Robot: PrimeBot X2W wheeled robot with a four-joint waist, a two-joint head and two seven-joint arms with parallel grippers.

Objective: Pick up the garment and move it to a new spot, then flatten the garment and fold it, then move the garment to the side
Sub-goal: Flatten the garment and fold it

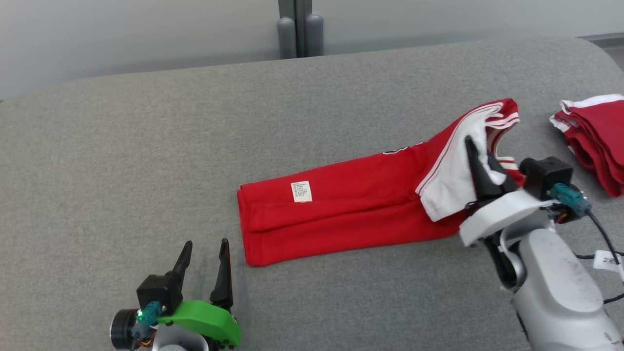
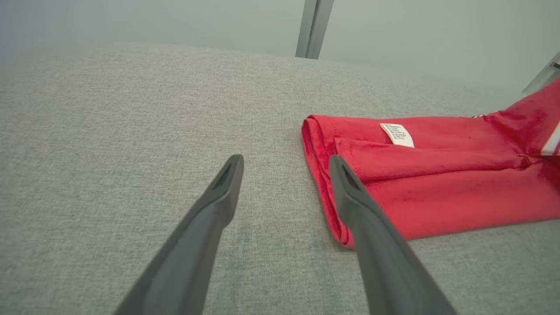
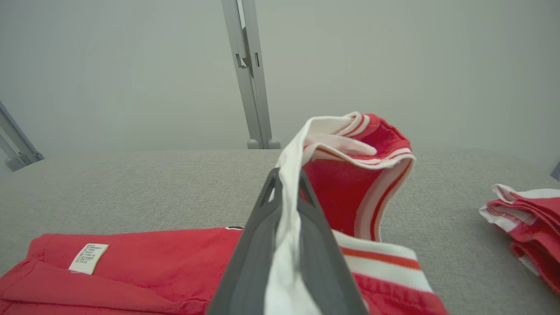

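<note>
Red garment lies folded on the table. The right gripper is clamped on its white end, raised at 3 o'clock. The left gripper stands wide open and empty at 7 o'clock. Risk: the pinch slips, or lifting drags the fold apart. The right wrist view confirms cloth between the fingers; the head view does too.

grey surface with garment, red pile

Red garment with white stripes on grey table.
</note>
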